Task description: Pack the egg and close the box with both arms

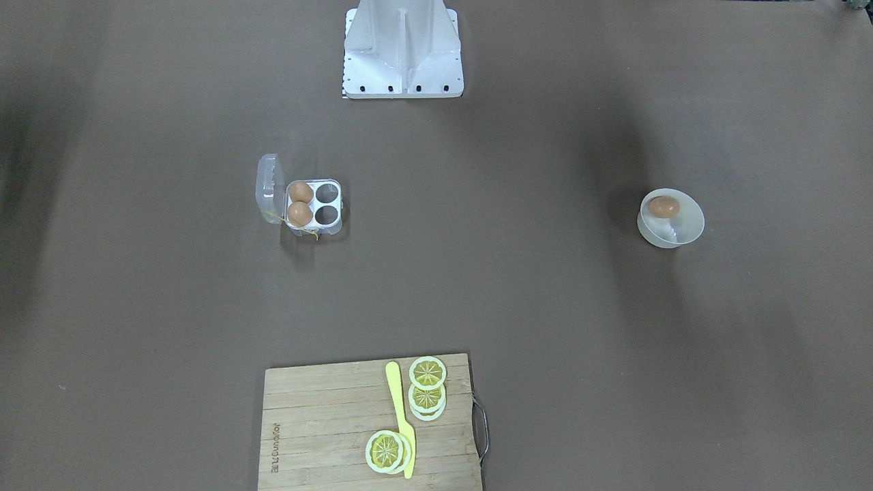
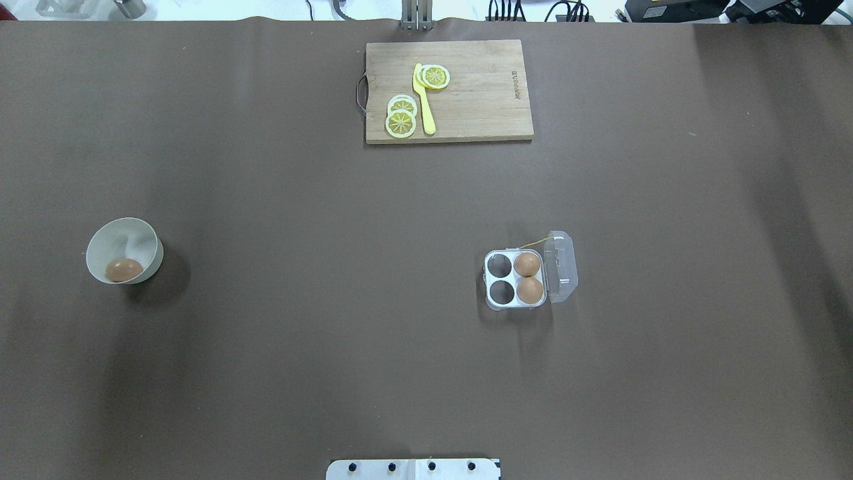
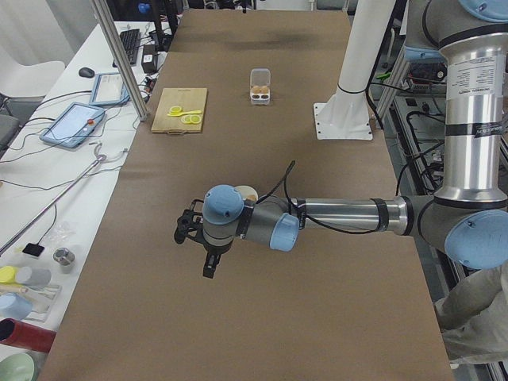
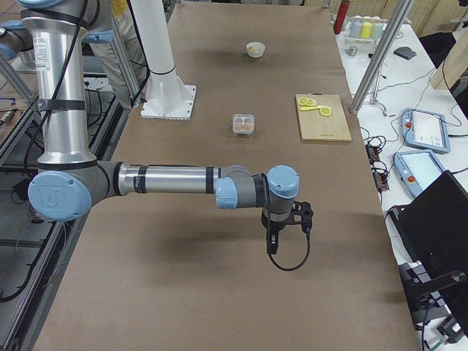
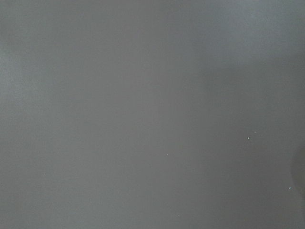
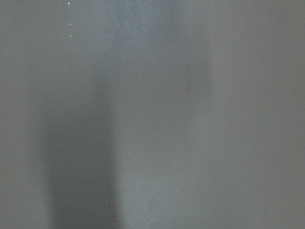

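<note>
The egg [image 2: 124, 269] is seen in a bowl [image 2: 133, 230], and the box [image 2: 515, 275] is left open. Whether the left end effector [image 3: 208, 266] and right end effector [image 4: 271, 241] are clenched cannot be told.

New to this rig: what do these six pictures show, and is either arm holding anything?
This is a two-armed robot at a brown table. Two pictures look down from above, one from behind the robot, one facing it; two look along the table from its ends; two come from the wrists and show only bare table. The left gripper and right gripper hang over the table, apparently empty; open or shut I cannot tell. One egg lies in a white bowl. The box stands open, with two eggs and two free cells. A cutting board carries lemon slices and a yellow knife.
</note>
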Action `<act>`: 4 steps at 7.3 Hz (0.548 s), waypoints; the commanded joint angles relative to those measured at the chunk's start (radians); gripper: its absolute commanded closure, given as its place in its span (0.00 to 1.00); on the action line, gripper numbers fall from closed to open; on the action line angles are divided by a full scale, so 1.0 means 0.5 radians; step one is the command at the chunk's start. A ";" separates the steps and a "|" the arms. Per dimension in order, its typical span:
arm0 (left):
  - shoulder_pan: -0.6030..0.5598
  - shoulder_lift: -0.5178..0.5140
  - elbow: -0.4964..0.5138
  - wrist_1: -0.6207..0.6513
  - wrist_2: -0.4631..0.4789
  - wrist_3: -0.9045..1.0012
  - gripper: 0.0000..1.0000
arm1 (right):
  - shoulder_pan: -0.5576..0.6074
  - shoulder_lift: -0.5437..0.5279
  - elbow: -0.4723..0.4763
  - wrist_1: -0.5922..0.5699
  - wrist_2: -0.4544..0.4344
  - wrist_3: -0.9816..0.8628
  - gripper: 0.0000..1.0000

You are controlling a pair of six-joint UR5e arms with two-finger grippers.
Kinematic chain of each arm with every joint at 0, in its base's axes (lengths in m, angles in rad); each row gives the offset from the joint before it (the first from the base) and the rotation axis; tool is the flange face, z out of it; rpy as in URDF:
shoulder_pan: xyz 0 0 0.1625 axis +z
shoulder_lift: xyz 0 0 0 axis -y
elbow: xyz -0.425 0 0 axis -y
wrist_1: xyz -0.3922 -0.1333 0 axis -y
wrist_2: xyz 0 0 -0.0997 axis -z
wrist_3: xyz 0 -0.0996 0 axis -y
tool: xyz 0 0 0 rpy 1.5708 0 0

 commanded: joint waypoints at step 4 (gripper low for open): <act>0.058 -0.040 -0.035 -0.187 -0.003 0.006 0.02 | 0.000 0.007 0.008 0.007 0.018 0.012 0.00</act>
